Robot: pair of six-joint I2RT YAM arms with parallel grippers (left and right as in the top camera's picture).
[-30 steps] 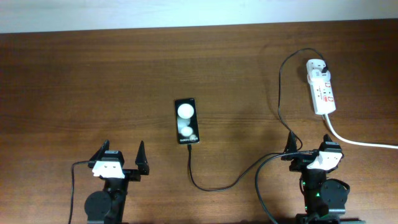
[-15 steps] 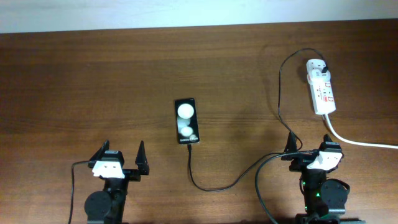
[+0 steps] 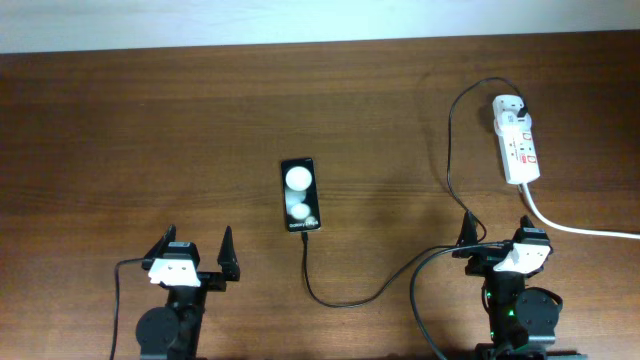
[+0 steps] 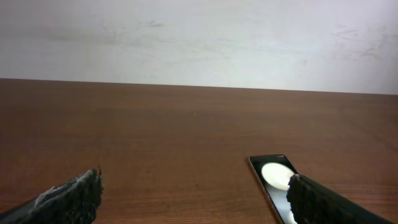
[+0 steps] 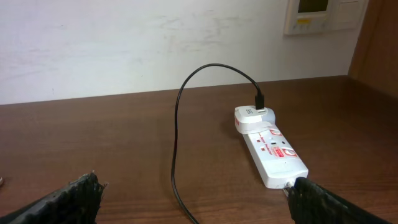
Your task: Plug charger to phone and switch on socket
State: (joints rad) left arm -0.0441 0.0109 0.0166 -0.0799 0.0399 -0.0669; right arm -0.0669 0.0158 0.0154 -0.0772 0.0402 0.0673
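Observation:
The black phone lies flat mid-table, two white round patches on it; it also shows in the left wrist view. The thin black charger cable runs from the phone's near end, loops right and up to its plug in the white socket strip. The right wrist view shows the strip with the cable and plug. My left gripper is open and empty, near-left of the phone. My right gripper is open and empty, just near of the strip.
The strip's thick white cord runs off to the right edge. Dark wooden table ends at a white wall at the back. A wall thermostat hangs behind the strip.

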